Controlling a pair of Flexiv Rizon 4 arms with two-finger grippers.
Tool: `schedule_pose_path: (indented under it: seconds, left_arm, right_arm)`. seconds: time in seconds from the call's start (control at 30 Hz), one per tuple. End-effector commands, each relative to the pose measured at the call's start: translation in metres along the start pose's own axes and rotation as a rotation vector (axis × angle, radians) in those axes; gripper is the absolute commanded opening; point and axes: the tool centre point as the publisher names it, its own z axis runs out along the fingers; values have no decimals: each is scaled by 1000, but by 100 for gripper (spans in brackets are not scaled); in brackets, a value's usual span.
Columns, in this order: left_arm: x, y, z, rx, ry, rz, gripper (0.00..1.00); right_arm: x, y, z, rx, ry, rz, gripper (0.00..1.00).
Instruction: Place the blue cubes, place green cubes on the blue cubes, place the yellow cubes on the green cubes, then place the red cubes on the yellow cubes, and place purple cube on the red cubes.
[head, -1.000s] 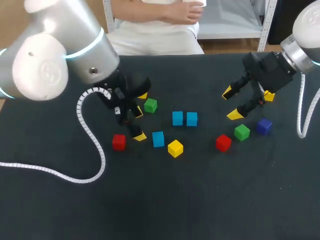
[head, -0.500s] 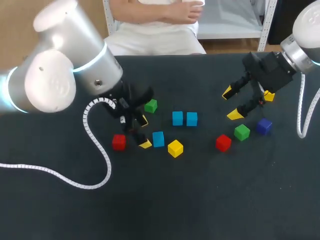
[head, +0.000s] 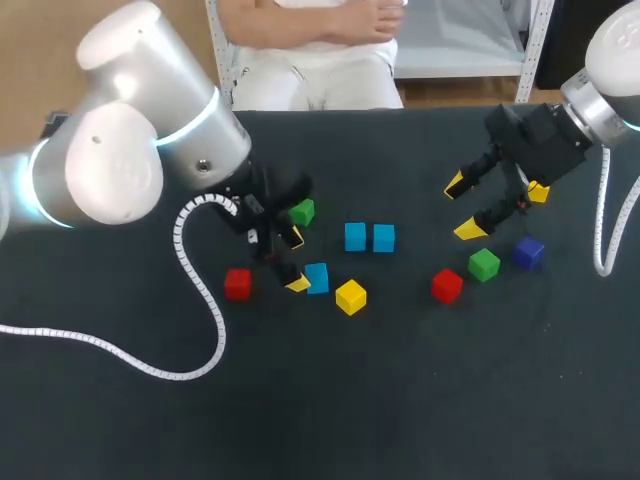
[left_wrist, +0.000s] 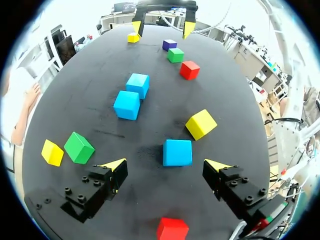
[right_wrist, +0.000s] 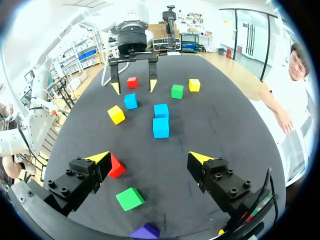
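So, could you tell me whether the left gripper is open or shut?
Open: the left gripper holds its yellow tips wide apart, gripping nothing.

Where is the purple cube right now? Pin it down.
In the head view, the small purple cube sits at the right of the dark table, just right of a green cube, near the open right hand.

The surface (head: 400, 400) is plain black. The blue cubes (head: 355, 237), green cubes (head: 484, 264), yellow cubes (head: 350, 297), red cubes (head: 447, 285) and the purple cube (head: 528, 252) are each one solid colour. The left tool (head: 297, 261) and right tool (head: 462, 208) are black with yellow tips.
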Motion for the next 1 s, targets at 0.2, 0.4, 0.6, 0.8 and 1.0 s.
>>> schedule_pose_path:
  seconds: [0.2,0.4,0.6,0.8,1.0]
  left_arm:
    - [2,-4,7,9,-28,-22,100]
    - [4,-8,12,13,-34,-37,100]
    - [3,-4,15,14,-31,-42,100]
    - [2,1,12,8,-24,-39,100]
    - [-4,2,18,13,-27,-39,100]
  right_arm:
    - [0,1,0,3,-2,-1,100]
    - [0,1,0,3,-2,-1,100]
    - [0,1,0,3,-2,-1,100]
    - [0,1,0,3,-2,-1,100]
    - [0,1,0,3,-2,-1,100]
